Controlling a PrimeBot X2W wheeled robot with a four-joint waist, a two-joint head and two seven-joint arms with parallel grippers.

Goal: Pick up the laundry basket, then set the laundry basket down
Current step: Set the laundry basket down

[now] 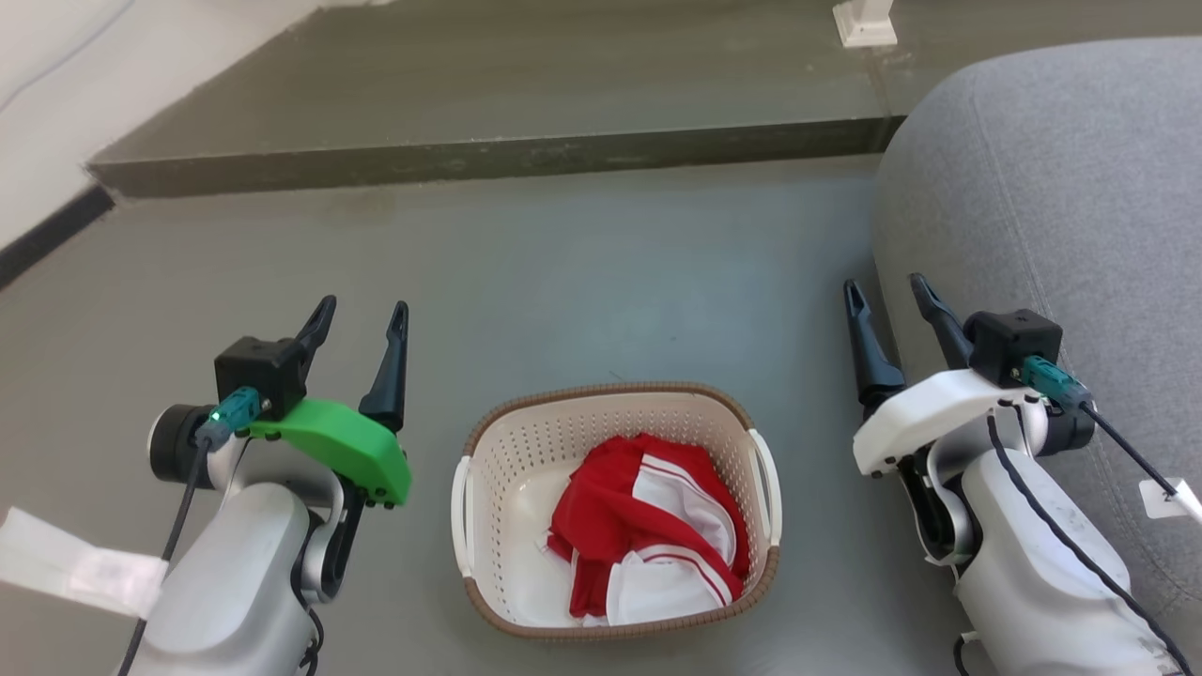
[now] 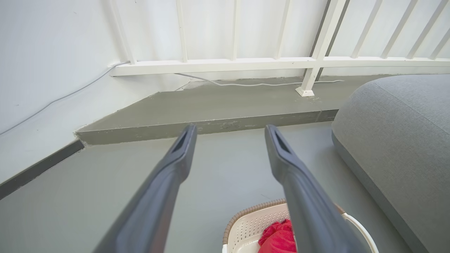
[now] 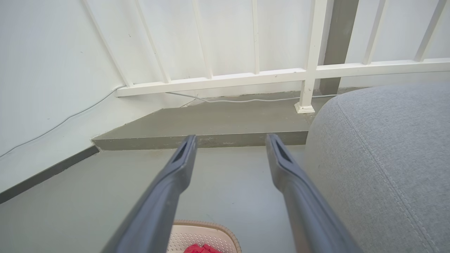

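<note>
The left gripper point(image 1: 362, 308), its two long dark fingers spread apart and empty, is held over the grey floor point(image 1: 610, 272) just left of the cream-white perforated plastic laundry basket point(image 1: 526, 441). The right gripper point(image 1: 885, 284), likewise parted and empty, is held to the basket's right, close beside a grey fabric cushion point(image 1: 1061, 188). The brown-rimmed basket is set on the floor between both arms, touched by neither. A crumpled red-and-white garment point(image 1: 648, 526) is contained in it. Beyond, a raised grey step point(image 1: 470, 103) and a white railing point(image 2: 246, 63) are seen.
</note>
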